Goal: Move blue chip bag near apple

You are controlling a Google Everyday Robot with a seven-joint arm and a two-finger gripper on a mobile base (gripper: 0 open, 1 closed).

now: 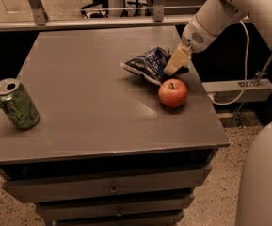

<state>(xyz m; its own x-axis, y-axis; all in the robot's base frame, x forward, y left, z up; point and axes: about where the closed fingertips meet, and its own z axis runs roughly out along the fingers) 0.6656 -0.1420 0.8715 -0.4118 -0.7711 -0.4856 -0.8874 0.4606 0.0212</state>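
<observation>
Blue chip bag (147,62) placement, closing stage. The gripper (172,67) reaches down from the pale arm (211,18) at upper right and its tip meets the right end of the bag. Whether it is clamped on the foil or has let go cannot be told from this view. The bag lies crumpled on the right rear part of the grey table (88,107). Its near edge is just behind and to the left of the apple (172,92), so close that contact between them cannot be ruled out. The apple sits upright, stem up, near the right edge of the table. A green soda can (16,103) stands tilted at the far left edge, well apart from both. Drawers (112,189) show below the table top. Judged from this layout, the bag is already beside its target. The next move calls for lifting straight up and away, without dragging the foil or nudging the apple, which could roll toward the edge.
</observation>
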